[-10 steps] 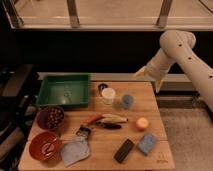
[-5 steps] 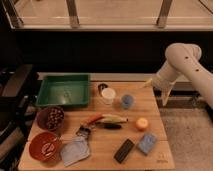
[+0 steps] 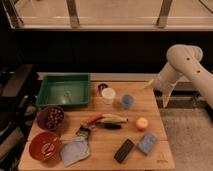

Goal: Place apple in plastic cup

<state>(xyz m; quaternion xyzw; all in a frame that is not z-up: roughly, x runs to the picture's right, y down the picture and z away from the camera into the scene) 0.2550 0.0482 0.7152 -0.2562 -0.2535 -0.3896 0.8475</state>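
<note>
The apple (image 3: pixel 142 123) is a small round yellow-orange fruit lying on the right part of the wooden table (image 3: pixel 100 160). The plastic cup (image 3: pixel 127 101) is small and translucent blue-grey. It stands upright behind and left of the apple, apart from it. My gripper (image 3: pixel 165 101) hangs pointing down off the table's right edge, right of the cup and apart from both objects. It holds nothing that I can see.
A white cup (image 3: pixel 108 95) and a small dark round item (image 3: pixel 102 87) stand left of the plastic cup. A green tray (image 3: pixel 45 99) sits at the back left, with two bowls (image 3: pixel 50 118) (image 3: pixel 45 145) in front. A banana-like item (image 3: pixel 114 118), cloth (image 3: pixel 75 150), black block (image 3: pixel 124 150) and blue sponge (image 3: pixel 147 143) lie nearby.
My arm has swung down and to the right. The gripper has gone from above the table's back right corner to beside its right edge, pointing down. The objects have not moved.
</note>
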